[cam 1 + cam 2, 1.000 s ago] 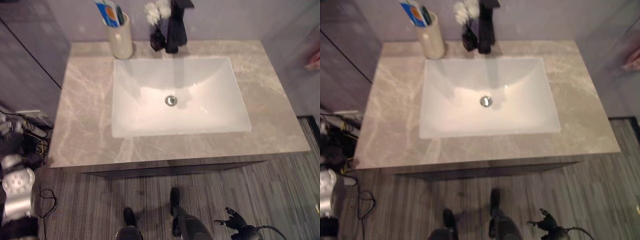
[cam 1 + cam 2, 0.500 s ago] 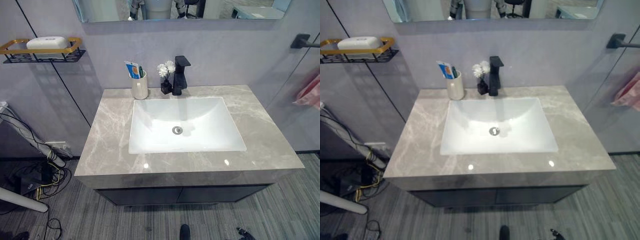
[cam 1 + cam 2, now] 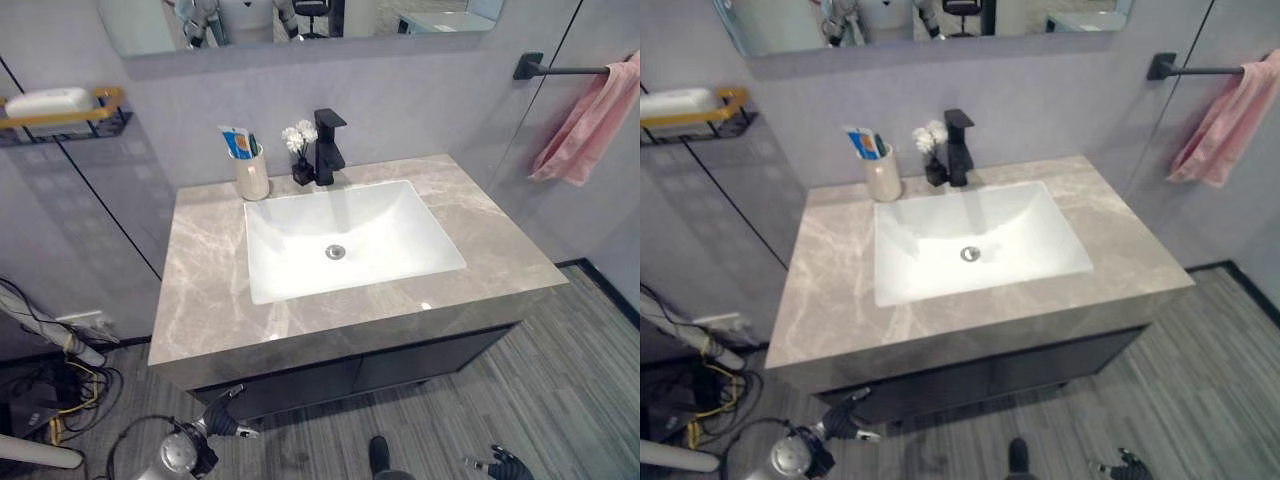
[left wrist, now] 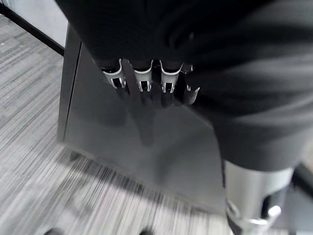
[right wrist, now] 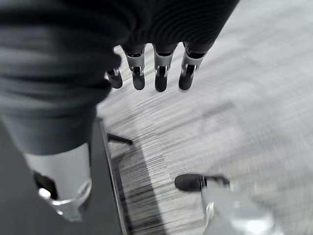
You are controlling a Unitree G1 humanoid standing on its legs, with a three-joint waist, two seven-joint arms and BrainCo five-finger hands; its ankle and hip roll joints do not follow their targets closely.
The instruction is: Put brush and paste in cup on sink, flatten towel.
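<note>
Both hands lowered: left hand [image 3: 225,415] and right hand [image 3: 503,465] spread, empty.

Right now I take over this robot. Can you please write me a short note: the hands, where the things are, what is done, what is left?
Left hand: open, empty, low in front of the dark cabinet.
Right hand: open, empty, low over the floor.
Cup: on the counter behind the sink, with the toothpaste and a brush in it. That part looks done.
Pink towel: bunched on the wall bar. Left: flatten it.
</note>
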